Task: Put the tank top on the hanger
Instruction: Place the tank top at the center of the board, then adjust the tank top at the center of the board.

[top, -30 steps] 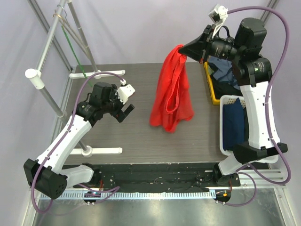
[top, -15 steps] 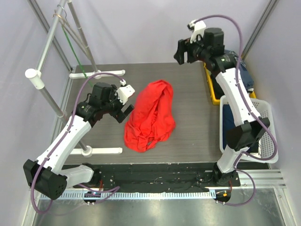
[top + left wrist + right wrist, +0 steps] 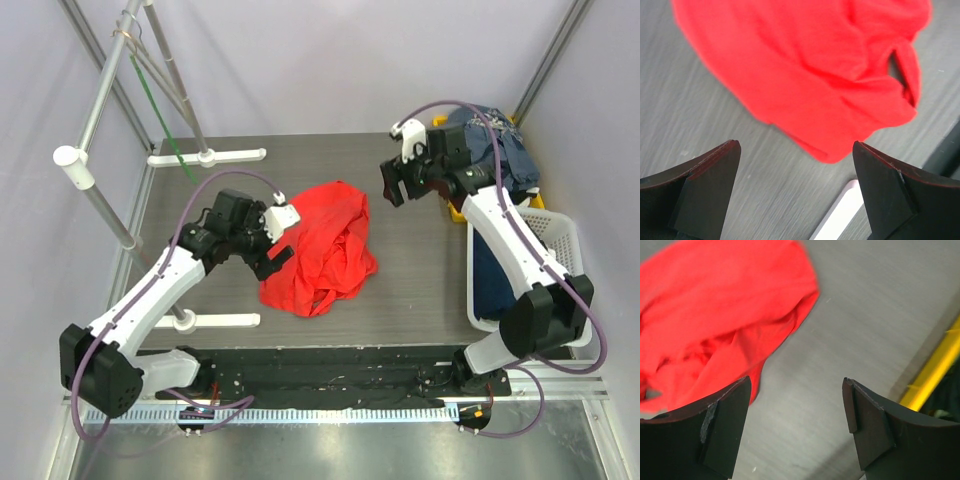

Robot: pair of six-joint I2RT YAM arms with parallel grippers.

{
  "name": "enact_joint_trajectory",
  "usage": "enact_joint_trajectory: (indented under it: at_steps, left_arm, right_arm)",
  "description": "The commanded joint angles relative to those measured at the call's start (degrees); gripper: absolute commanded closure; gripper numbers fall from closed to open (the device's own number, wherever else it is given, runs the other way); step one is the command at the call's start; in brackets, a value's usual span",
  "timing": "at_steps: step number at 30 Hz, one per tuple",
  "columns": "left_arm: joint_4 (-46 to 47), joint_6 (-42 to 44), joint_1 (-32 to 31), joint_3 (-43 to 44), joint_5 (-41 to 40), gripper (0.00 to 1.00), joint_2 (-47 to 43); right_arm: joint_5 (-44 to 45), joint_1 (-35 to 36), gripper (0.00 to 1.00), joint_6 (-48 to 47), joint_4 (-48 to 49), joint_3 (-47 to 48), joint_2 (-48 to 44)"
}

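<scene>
Left hand (image 3: pixel 794 147), spread wide and empty just before the crumpled bright red fabric tank top (image 3: pixel 805 65), may pinch several bunched layers, trapping the strap openings shut.

Tank top (image 3: pixel 320 255): bright red soft fabric, crumpled in a loose heap near the middle of the dark tabletop (image 3: pixel 420 285), nothing gripping it. One strap loop shows at the heap's near edge.

Hanger (image 3: pixel 160 112): thin, green, hung from the metal rack (image 3: pixel 100 95) at far left, seen edge-on, slanting downward. Well apart from the tank top.
</scene>
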Motion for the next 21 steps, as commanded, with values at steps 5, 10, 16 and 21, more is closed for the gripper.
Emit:
enact_joint_trajectory:
  at_steps: [5, 10, 16, 21]
  left_arm:
    - [2.74, 2.17, -7.01, -1.49, 3.61, 0.00, 3.80]
    - [6.52, 2.26, -8.85, -2.90, 3.52, 0.00, 6.79]
    - [11.44, 1.47, -10.00, -4.48, 1.94, 0.00, 10.74]
    - [15.83, 0.50, -10.26, -5.89, 0.27, 0.00, 14.25]
  right_arm:
    - [-14.54, 1.00, 0.19, -8.26, -2.80, -13.44, -6.03]
    - [-25.69, 2.05, 0.19, -12.91, -6.40, -17.84, -7.26]
    - [-24.05, 6.61, 0.20, -10.65, -1.40, -22.67, -5.34]
    - [-23.34, 8.03, 0.22, -7.56, 3.52, -23.82, -1.47]
